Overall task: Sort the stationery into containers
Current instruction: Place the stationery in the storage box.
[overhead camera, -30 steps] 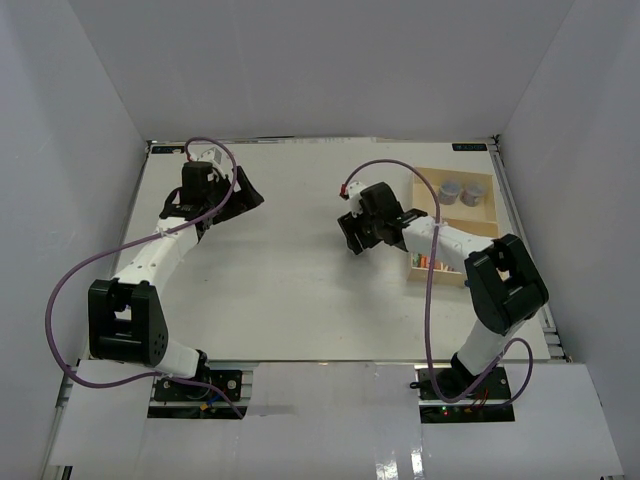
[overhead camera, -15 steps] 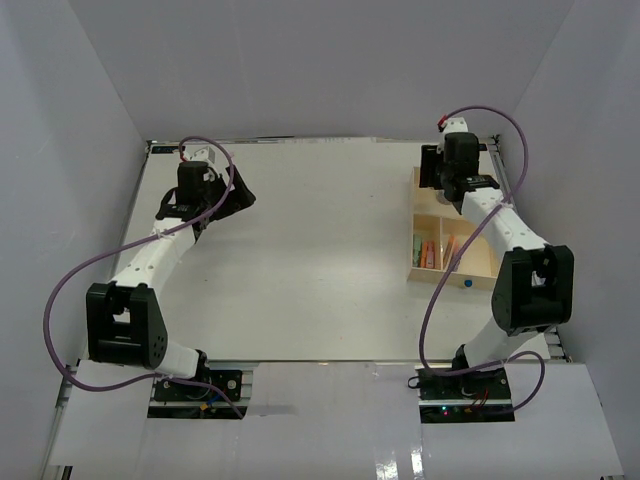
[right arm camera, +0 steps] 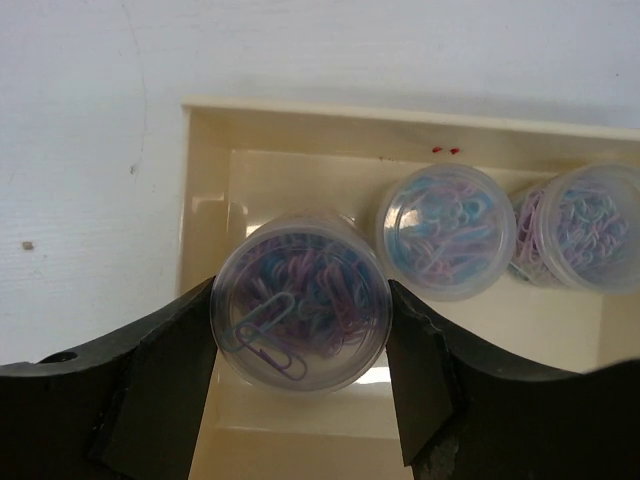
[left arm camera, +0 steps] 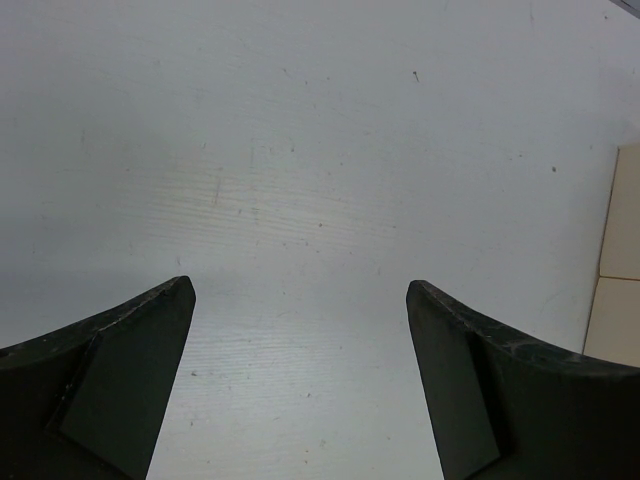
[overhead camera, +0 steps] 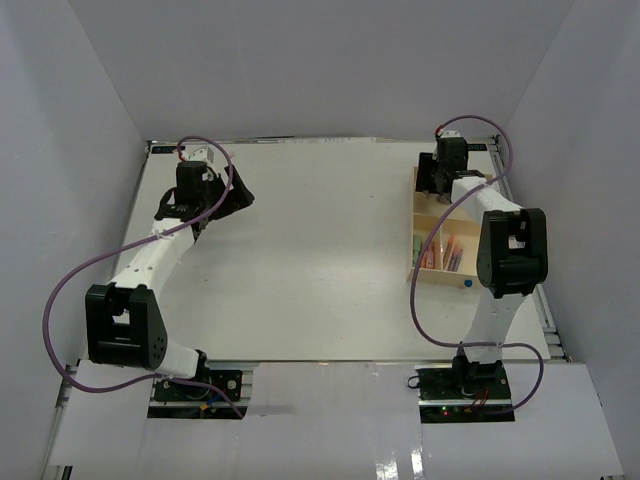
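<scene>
My right gripper (right arm camera: 300,305) is shut on a small round clear pot of purple and blue paper clips (right arm camera: 300,300) and holds it over the left end of the tray's long section (right arm camera: 300,170). Two more pots of clips (right arm camera: 445,232) (right arm camera: 580,228) stand to its right in that section. In the top view my right gripper (overhead camera: 440,180) is over the far end of the beige wooden tray (overhead camera: 475,272), and pens (overhead camera: 440,255) lie in its smaller compartments. My left gripper (left arm camera: 300,310) is open and empty over bare table, at the far left in the top view (overhead camera: 235,195).
The tray's left edge (left arm camera: 620,250) shows at the right of the left wrist view. White walls enclose the table on three sides. A purple cable (overhead camera: 430,270) hangs from the right arm over the tray's left side.
My right arm swung from the table's middle to the tray's far end, carrying the pot. My left arm has barely moved.
</scene>
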